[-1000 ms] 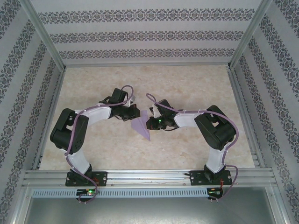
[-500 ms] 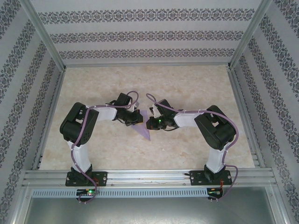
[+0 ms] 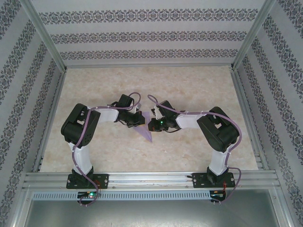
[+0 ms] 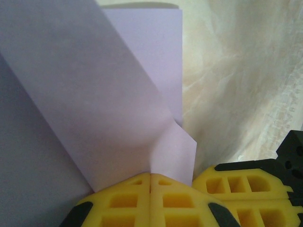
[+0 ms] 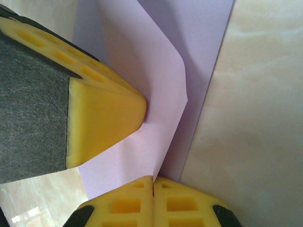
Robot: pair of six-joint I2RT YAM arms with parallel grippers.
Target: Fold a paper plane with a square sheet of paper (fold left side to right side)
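The folded lavender paper is pictured at the middle of the table, its sharp point turned toward the near edge. The left gripper is clenched and set against the paper from the left. The right gripper, likewise clenched, is pressed to a folded flap from the right. Whether any paper is pinched cannot be told.

Paper: plain lavender, unmarked, folded into a narrow pointed wedge. Lies flat mid-table, sharp tip toward the near edge. Diagonal flaps overlap on top, with crisp creases.
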